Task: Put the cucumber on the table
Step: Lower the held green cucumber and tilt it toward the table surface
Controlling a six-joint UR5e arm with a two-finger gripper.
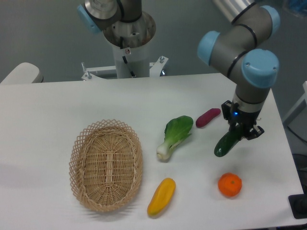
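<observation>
Scanning from the left, I pass the wicker basket (106,165), the yellow squash (161,196) near the front edge, the bok choy (173,136) and the purple vegetable (207,117). At the right my gripper (238,132) is closed on the upper end of the cucumber (226,143), which hangs tilted, its long axis running down and leftward toward the table (57,110). Whether its low tip touches, I cannot tell. An orange (230,185) sits nearer, just below.

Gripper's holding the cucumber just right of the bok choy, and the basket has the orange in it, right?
Not quite: the basket is empty; the orange sits on the table. The camera view shows the gripper holding the cucumber right of the bok choy.
</observation>
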